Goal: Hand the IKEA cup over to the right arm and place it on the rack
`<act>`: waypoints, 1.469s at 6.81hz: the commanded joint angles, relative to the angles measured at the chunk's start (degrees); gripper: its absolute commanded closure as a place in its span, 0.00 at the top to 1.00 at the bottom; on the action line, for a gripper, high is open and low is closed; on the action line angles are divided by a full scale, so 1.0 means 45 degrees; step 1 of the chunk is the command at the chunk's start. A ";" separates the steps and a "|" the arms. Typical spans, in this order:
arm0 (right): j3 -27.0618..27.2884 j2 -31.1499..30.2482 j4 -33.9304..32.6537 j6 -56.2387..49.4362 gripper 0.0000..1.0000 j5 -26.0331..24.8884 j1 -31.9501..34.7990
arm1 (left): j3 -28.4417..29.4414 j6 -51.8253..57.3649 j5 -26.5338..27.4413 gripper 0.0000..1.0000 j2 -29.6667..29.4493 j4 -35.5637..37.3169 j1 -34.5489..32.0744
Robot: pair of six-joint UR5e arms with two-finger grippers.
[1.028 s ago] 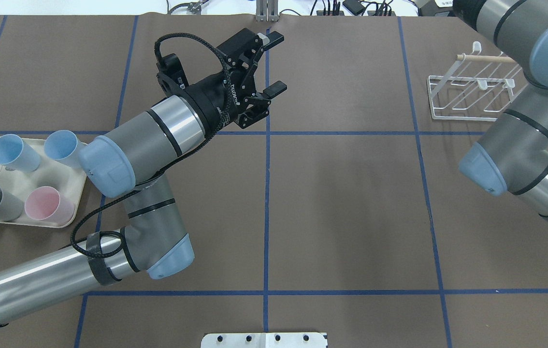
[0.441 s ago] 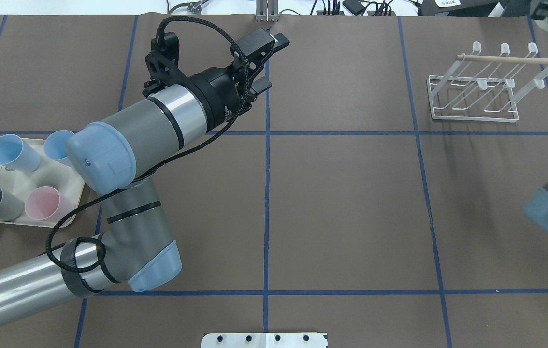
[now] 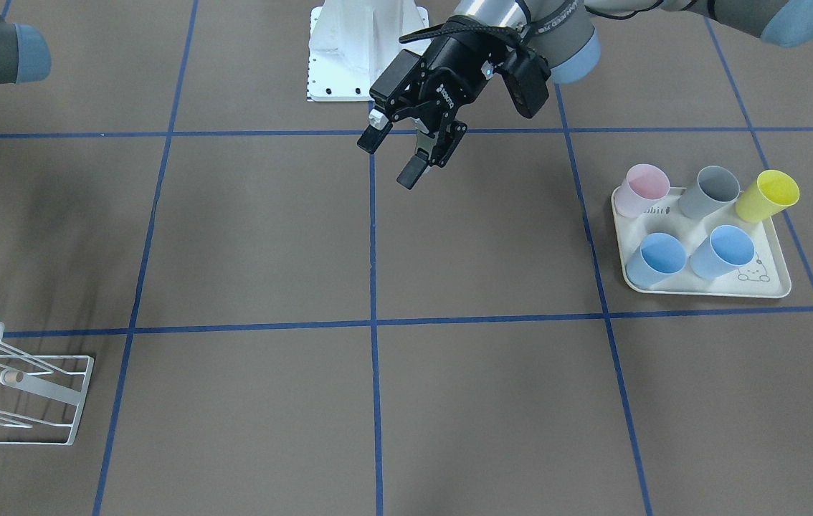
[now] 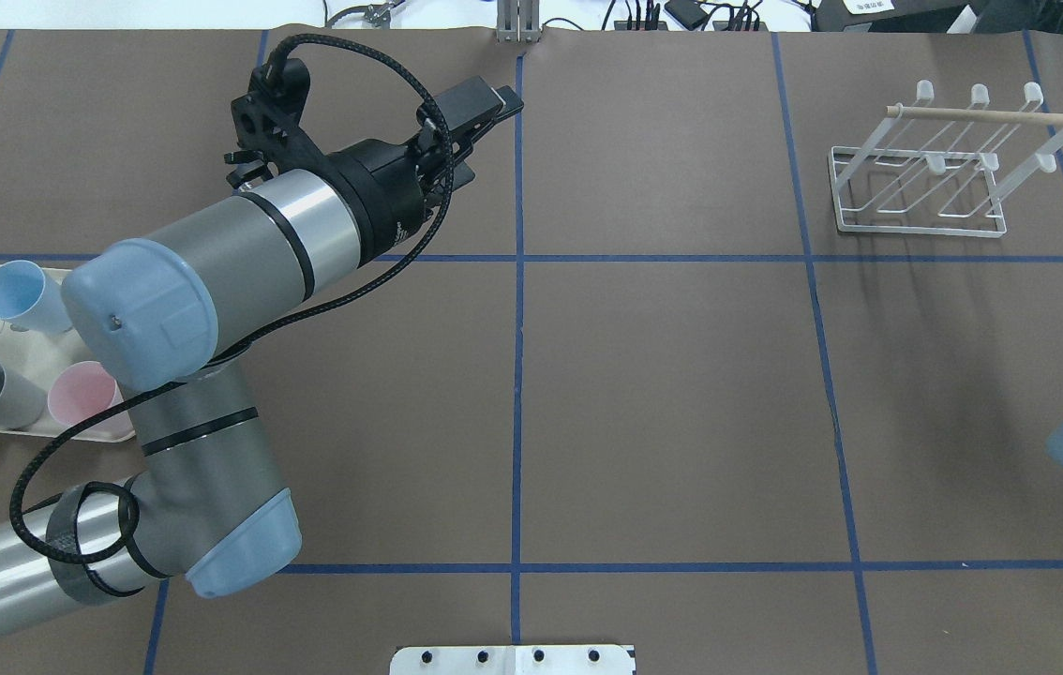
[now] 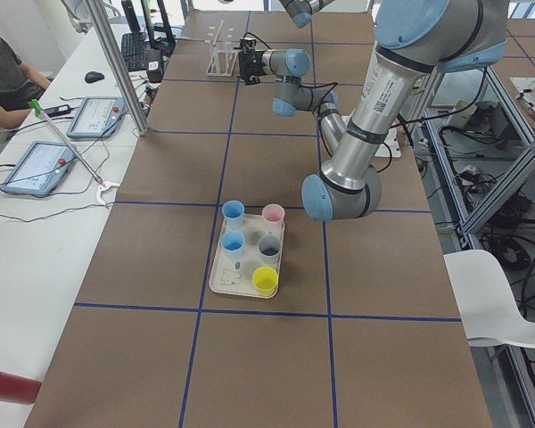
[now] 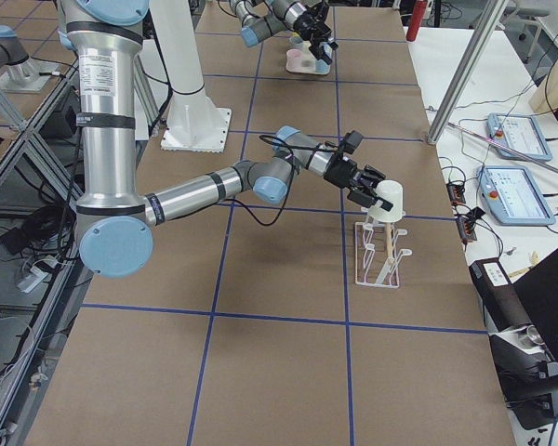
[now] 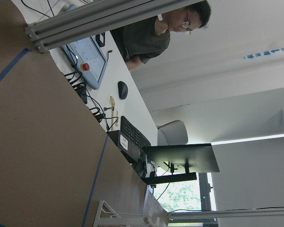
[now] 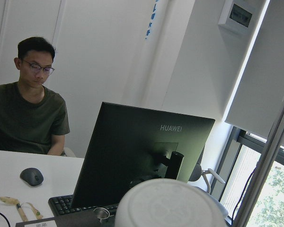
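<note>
Left gripper [image 3: 389,158] hangs over table [image 3: 249,244] centre, jaws apart, empty. Right gripper [image 6: 366,186] sits over the rack [image 6: 378,255] at the right end; jaws closed on a cup. White cup [image 6: 386,199], inverted, at its tip, well above rack, not touching.

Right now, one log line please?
left pincer: open, empty | right pincer: holding white cup | white cup: well above rack, not on it | tray: five cups

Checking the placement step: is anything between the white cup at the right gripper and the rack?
Nothing visible. In the exterior right view the white cup sits at the right gripper well above the rack, with no object between them. Overhead, the rack's prongs are bare. The left gripper is far off, mid-table.
</note>
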 commanded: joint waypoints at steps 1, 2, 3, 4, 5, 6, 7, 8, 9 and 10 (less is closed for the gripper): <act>-0.0136 -0.0326 0.0017 0.0115 0.00 -0.0294 -0.0928 | -0.0107 0.0118 -0.0002 1.00 0.0178 0.0212 0.0008; -0.0369 -0.0384 0.0037 0.0135 0.00 -0.0274 -0.1105 | -0.0107 0.0137 -0.0021 1.00 0.0257 0.0212 0.0008; -0.0507 -0.0443 0.0076 0.0136 0.00 -0.0197 -0.1146 | -0.0107 0.0137 -0.0002 1.00 0.0258 0.0231 0.0008; -0.0798 -0.0404 0.0134 0.0136 0.00 0.0055 -0.1165 | -0.0107 0.0137 -0.0002 1.00 0.0258 0.0231 0.0008; -0.0820 -0.0404 0.0135 0.0136 0.00 0.0406 -0.1166 | -0.0107 0.0137 -0.0002 1.00 0.0258 0.0231 0.0008; -0.0898 -0.0307 0.0154 0.0116 0.00 0.0467 -0.1166 | -0.0087 0.0331 -0.0002 1.00 0.0258 0.0231 0.0008; -0.1111 0.0022 0.0135 0.0077 0.00 0.0855 -0.1166 | -0.0087 0.0333 -0.0002 1.00 0.0277 0.0231 0.0008; -0.1578 0.0335 0.0154 0.0116 0.00 0.0917 -0.1127 | -0.0087 0.0333 0.0018 1.00 0.0277 0.0231 0.0008; -0.1679 0.0357 0.0154 0.0116 0.00 0.0937 -0.1088 | -0.0087 0.0333 -0.0001 1.00 0.0277 0.0231 0.0008; -0.1699 0.0358 0.0154 0.0116 0.00 0.0995 -0.1010 | -0.0107 0.0333 -0.0002 1.00 0.0277 0.0231 0.0008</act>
